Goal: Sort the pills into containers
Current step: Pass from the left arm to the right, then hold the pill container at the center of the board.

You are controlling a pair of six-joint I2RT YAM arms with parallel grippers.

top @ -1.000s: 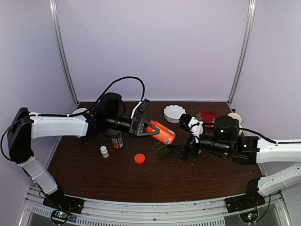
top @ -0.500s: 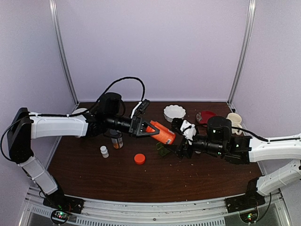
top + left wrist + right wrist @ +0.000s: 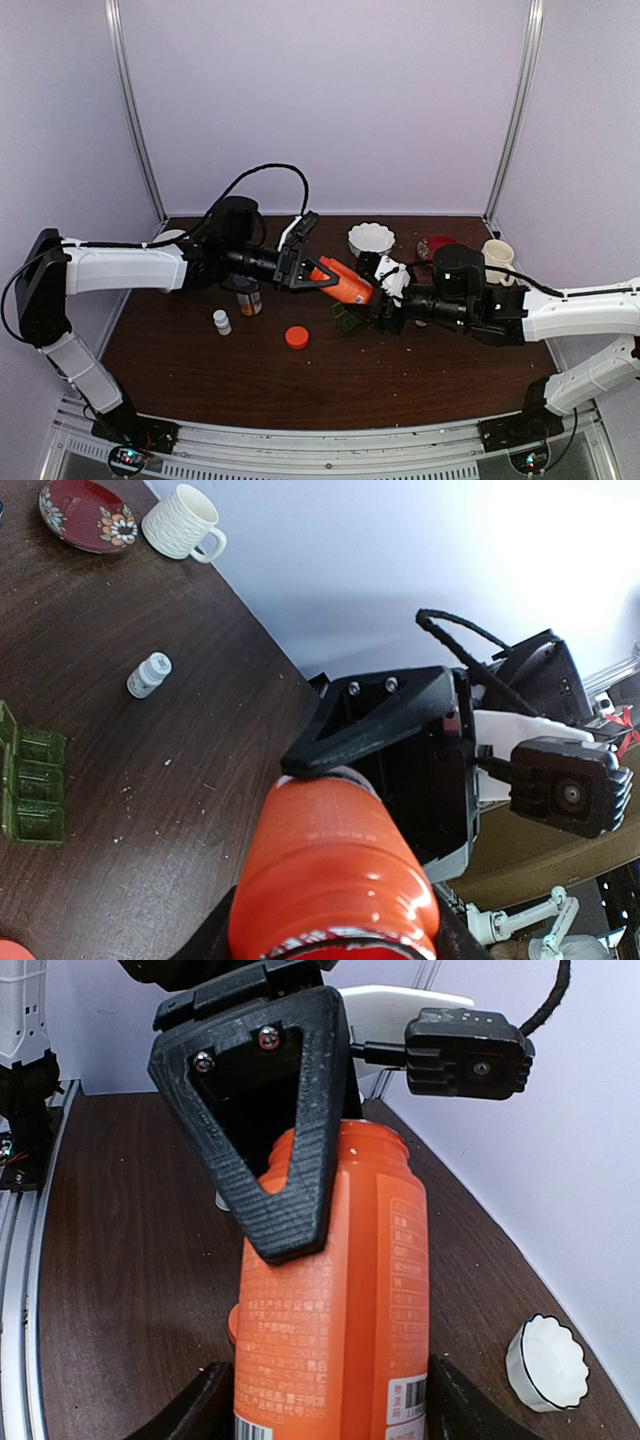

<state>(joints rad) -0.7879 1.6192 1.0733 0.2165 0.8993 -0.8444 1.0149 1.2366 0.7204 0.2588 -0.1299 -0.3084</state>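
Observation:
My left gripper (image 3: pixel 325 275) holds the orange bottle (image 3: pixel 345 283) tilted in the air, mouth end toward it, shut on it (image 3: pixel 330 940). My right gripper (image 3: pixel 373 290) has come in from the right. In the right wrist view its two fingers (image 3: pixel 200 1405) lie against both sides of the bottle's labelled base (image 3: pixel 335 1310). The dark-green pill box (image 3: pixel 347 318) sits on the table just below the bottle, its three cells (image 3: pixel 32 792) open. Pale specks (image 3: pixel 127 791) dot the wood beside it; I cannot tell whether they are pills.
An orange cap (image 3: pixel 296 337) lies in front of the box. A small white bottle (image 3: pixel 221 321) and an amber bottle (image 3: pixel 249 298) stand on the left. A white fluted bowl (image 3: pixel 371 238), a red plate (image 3: pixel 440 243) and a mug (image 3: pixel 497 250) stand further back.
The right arm has slid left to the orange bottle and its jaws have narrowed around the base. The left arm and the bottle have stayed put.

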